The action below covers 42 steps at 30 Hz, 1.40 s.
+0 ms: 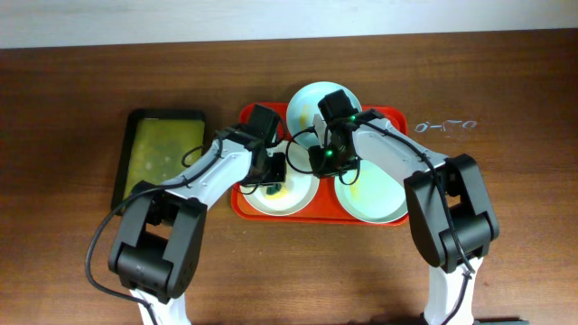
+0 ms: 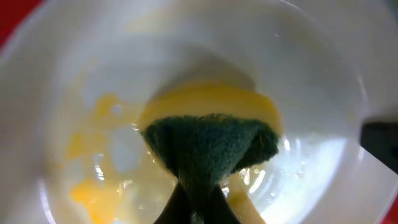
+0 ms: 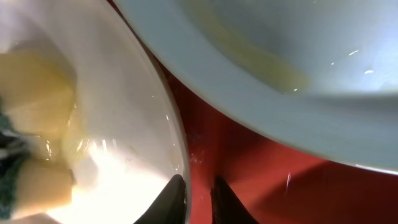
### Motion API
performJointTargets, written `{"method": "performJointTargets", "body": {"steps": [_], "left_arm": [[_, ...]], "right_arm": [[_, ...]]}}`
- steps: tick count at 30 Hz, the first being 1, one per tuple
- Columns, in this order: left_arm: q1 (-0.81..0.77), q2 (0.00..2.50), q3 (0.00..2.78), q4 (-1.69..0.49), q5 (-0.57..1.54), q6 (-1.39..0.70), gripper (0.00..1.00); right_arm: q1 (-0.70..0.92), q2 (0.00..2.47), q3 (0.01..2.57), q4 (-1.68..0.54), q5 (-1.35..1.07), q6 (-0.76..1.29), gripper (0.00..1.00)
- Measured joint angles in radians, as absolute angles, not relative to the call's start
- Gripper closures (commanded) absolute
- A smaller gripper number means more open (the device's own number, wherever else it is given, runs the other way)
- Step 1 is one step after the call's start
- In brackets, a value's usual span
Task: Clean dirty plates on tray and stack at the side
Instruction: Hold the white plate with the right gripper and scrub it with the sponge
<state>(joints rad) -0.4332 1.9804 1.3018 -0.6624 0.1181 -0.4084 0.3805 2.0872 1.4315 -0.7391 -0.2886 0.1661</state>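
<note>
The red tray [image 1: 242, 204] holds three plates: a white plate [image 1: 296, 197] at front left, a pale blue-green plate [image 1: 307, 97] at the back and another [image 1: 375, 197] at front right. My left gripper [image 1: 274, 177] is shut on a yellow-and-green sponge [image 2: 211, 140] and presses it into the white plate [image 2: 93, 93], which has yellow smears. My right gripper [image 1: 318, 162] straddles the white plate's rim [image 3: 177, 134], one finger inside and one over the tray [image 3: 249, 168], fingers [image 3: 199, 199] close together. A blue-green plate [image 3: 280, 50] with a yellowish streak lies beside it.
A smaller black tray [image 1: 163, 153] with yellow-green liquid stands left of the red tray. A small clear object [image 1: 447, 126] lies on the wooden table to the right of the tray.
</note>
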Motion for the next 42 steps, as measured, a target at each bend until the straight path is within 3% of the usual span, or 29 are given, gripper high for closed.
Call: {"method": "performJointTargets", "body": {"steps": [9,20,31,37,42], "left_arm": [[-0.387,1.982,1.421,-0.812,-0.129,-0.408,1.0],[-0.397,2.037,1.398,-0.724,0.099,-0.408,1.0],[-0.417,2.037,1.476,-0.965,-0.249,-0.404,1.0],[-0.403,2.037,1.521,-0.865,0.102,-0.405,1.0],[-0.421,2.038,1.409,-0.801,0.179,-0.405,1.0]], "right_arm": [[0.381,2.088,1.432,-0.739,-0.292,0.176,0.83],[0.381,2.088,1.432,-0.73,-0.292,0.176,0.84],[0.388,2.09,1.432,-0.725,-0.305,0.177,0.84],[0.388,2.09,1.432,-0.725,-0.307,0.179,0.84],[0.388,2.091,1.432,-0.725,-0.307,0.18,0.84]]}}
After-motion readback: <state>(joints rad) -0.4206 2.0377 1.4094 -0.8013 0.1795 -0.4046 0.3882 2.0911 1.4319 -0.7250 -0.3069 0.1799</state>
